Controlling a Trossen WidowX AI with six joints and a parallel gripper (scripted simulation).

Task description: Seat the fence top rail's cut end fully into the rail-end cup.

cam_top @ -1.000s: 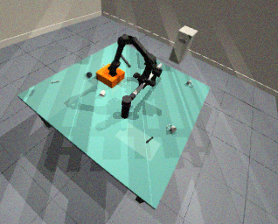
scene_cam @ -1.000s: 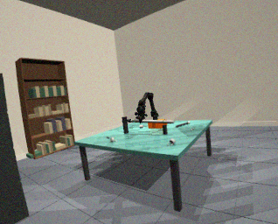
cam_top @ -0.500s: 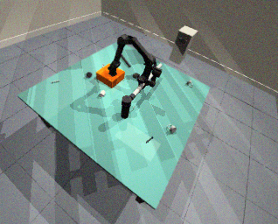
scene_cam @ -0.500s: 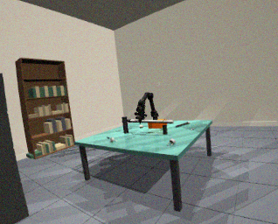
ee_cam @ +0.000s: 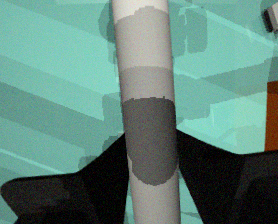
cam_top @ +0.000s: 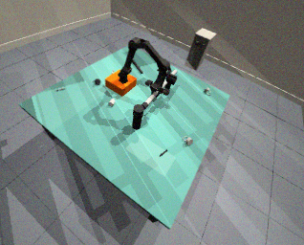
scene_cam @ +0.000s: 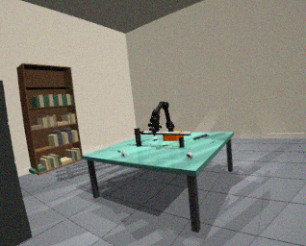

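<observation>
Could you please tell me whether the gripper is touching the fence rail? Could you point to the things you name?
Touching: the wrist view shows the gripper's (ee_cam: 152,137) black fingers meeting both sides of the pale rail (ee_cam: 146,50), with no visible gap.

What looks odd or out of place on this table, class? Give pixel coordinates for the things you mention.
Nothing looks spilled or damaged. The pale rail (cam_top: 151,99) (scene_cam: 165,133) (ee_cam: 150,82) is held between the jaws; small loose parts lie scattered on the green tabletop (cam_top: 108,147) (scene_cam: 157,156), perhaps simply spare fittings.
</observation>
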